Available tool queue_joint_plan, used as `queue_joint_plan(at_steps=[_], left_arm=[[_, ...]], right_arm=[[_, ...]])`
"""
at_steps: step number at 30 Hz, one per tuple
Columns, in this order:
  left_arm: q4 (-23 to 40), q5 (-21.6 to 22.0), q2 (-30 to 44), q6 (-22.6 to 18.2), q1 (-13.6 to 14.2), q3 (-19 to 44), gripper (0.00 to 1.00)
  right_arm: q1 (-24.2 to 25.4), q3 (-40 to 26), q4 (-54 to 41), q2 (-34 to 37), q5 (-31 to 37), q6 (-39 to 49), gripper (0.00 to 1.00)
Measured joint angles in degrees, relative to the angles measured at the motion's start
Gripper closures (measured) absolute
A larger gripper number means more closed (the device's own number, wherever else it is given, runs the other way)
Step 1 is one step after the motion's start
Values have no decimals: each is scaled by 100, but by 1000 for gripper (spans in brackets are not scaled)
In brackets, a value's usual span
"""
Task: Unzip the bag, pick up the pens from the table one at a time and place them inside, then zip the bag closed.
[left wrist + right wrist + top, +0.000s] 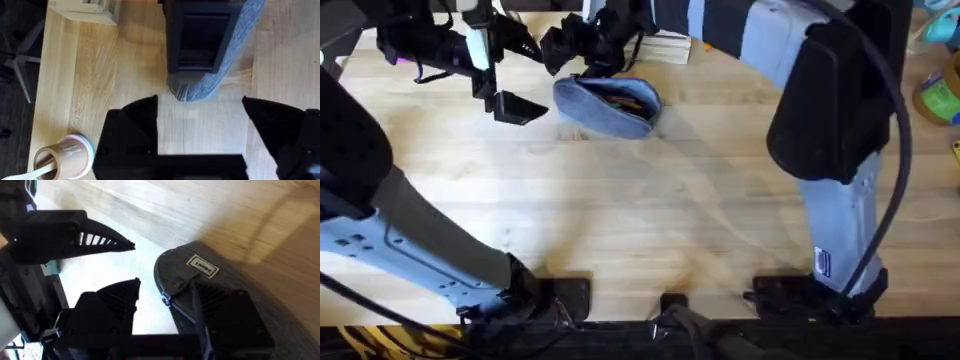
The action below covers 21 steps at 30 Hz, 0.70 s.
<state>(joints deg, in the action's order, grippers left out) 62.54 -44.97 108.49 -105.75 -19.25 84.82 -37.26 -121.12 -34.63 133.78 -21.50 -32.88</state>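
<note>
The grey-blue bag [608, 103] lies far on the table [650, 220], left of centre. Its zip stands open, and a thin orange-brown thing, seemingly one of the pens [620, 99], lies inside. My left gripper [525, 78] hovers open just left of the bag's rounded end [200, 89], which lies ahead of its spread fingers [135, 117]. My right gripper [582, 65] reaches in from the far side over that same end. In the right wrist view its jaws stand apart, with one finger [220, 307] over the labelled bag [200, 265] and the other beside it above bare table.
A pink-rimmed cup [65, 156] stands near the table's far edge, close to my left gripper. A pale wooden block [85, 12] sits at the far edge behind the bag. Colourful items [940, 90] crowd the right edge. The near half of the table is bare wood.
</note>
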Motion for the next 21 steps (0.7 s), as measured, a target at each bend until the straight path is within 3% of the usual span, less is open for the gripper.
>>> queue_joint_plan(at_steps=[6, 12, 15, 21], left_arm=[[0, 0, 0, 0, 0, 0, 7], [0, 0, 0, 0, 0, 0, 7], [0, 0, 0, 0, 0, 0, 7], [1, 0, 0, 0, 0, 0, 7]], right_arm=[[-57, 0, 2, 0, 11, -4, 528], [-61, 0, 85, 2, 22, -13, 746], [-61, 0, 99, 36, 20, -26, 922], [-61, 0, 129, 66, -6, -22, 967]])
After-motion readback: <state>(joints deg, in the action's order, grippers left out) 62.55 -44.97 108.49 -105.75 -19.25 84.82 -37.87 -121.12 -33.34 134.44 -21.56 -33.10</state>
